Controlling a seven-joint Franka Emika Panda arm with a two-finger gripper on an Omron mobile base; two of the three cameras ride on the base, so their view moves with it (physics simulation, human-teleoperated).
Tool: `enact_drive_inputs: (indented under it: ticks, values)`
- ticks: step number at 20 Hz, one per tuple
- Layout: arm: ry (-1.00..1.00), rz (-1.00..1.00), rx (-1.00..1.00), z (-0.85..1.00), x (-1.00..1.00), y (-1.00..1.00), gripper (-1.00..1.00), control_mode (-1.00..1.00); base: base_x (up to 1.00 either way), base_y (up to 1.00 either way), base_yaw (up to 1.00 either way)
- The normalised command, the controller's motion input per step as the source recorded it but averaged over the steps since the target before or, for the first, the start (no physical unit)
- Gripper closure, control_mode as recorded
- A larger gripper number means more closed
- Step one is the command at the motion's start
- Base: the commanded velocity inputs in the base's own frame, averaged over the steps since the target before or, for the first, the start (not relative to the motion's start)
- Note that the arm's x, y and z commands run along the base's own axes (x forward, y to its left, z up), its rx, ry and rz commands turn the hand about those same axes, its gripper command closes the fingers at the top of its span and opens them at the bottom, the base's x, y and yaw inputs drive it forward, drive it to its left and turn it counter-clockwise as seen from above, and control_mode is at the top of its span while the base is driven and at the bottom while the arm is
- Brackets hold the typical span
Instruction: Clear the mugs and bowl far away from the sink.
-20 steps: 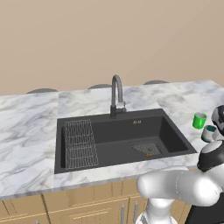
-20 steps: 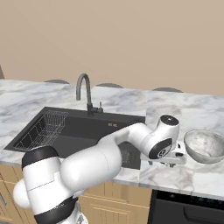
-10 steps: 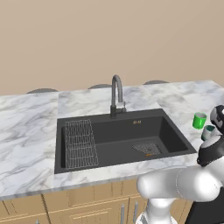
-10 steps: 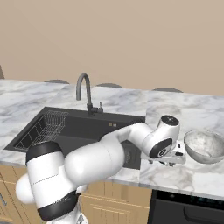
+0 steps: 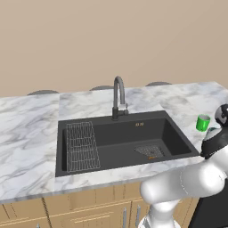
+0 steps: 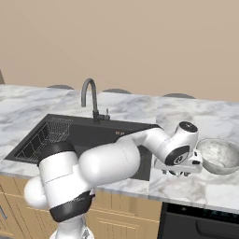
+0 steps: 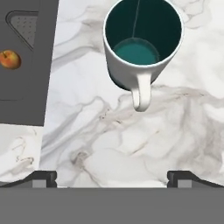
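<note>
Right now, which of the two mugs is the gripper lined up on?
The white mug with the teal inside, handle pointing toward the open gripper. The green mug stands farther back on the counter.

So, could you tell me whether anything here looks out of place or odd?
Yes: a small apple lies in the sink beside the drain strainer. The mug with the teal inside stands upright on the counter, nothing spilled.
</note>
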Motion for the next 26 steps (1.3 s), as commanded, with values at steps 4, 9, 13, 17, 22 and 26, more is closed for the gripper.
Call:
enact_drive_inputs:
  ticks: [4,9,13,17,22,26]
  values:
    - [0.06,0.1,0.01,0.0,0.19,-0.02,-1.0,-1.0,0.0,0.0,0.0]
    - [0.07,0.1,0.0,-0.02,0.21,-0.01,-1.0,-1.0,0.0,0.0,0.0]
    - [0.03,0.09,0.0,-0.06,0.12,-0.09,-1.0,-1.0,0.0,0.0,0.0]
    - [0.0,0.09,0.0,-0.09,0.01,-0.17,-1.0,-1.0,0.0,0.0,0.0]
    - [0.0,0.09,0.0,-0.09,0.01,-0.14,-1.0,-1.0,0.0,0.0,0.0]
    - [0.0,0.06,0.0,-0.14,0.13,-0.01,-1.0,-1.0,0.0,0.0,0.0]
